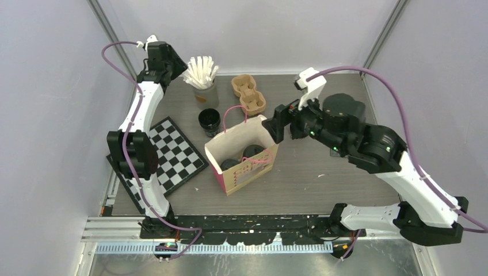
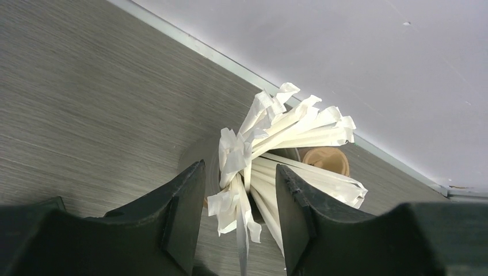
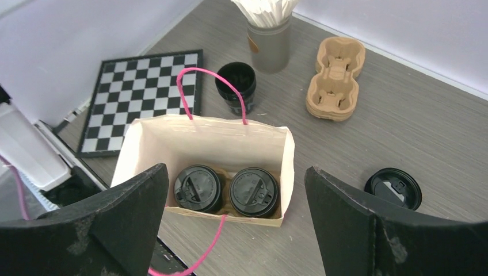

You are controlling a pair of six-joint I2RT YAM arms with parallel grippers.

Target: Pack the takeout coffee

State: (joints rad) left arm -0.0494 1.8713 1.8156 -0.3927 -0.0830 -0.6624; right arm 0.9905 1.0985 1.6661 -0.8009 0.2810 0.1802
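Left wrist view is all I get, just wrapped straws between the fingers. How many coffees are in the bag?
Observer: Two lidded cups stand side by side in the paper bag.
Operator: Any cup still out?
Observer: One open black cup stands on the table between the bag and the straw holder.
Operator: Its lid?
Observer: A loose lid lies on the table beside the bag, seen only by the right wrist camera.

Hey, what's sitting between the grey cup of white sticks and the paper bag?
An open, lidless black cup stands between the grey stick cup and the bag, clearest in the right wrist view.
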